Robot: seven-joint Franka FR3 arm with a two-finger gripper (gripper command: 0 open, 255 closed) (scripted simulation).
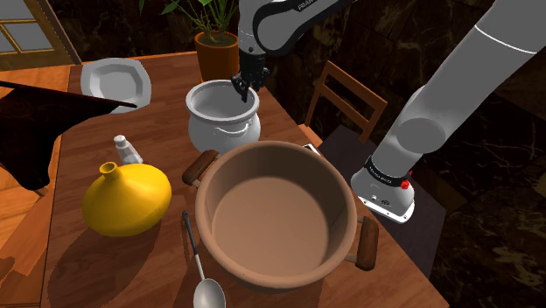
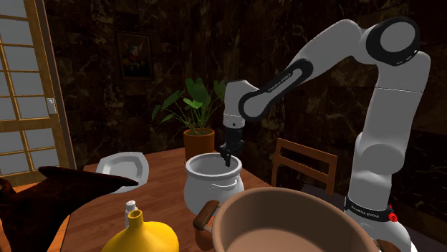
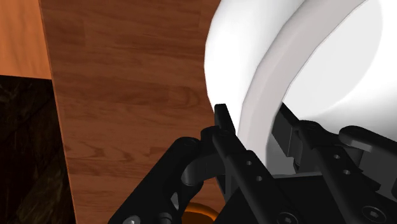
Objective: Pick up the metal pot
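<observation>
Black two-finger gripper [image 1: 242,87] straddles rim of white round-bellied pot [image 1: 219,122], on wooden table [image 1: 114,262] behind big brown pot [image 1: 276,214]. Fingers look clamped on rim. Grip firm, lift straight, avoid tilting.

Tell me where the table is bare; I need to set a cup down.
Bare wood: between the plate, the shaker and the white pot, and in the shoulder view's lower left, past the yellow vase. Around the brown pot and spoon it is crowded.
</observation>
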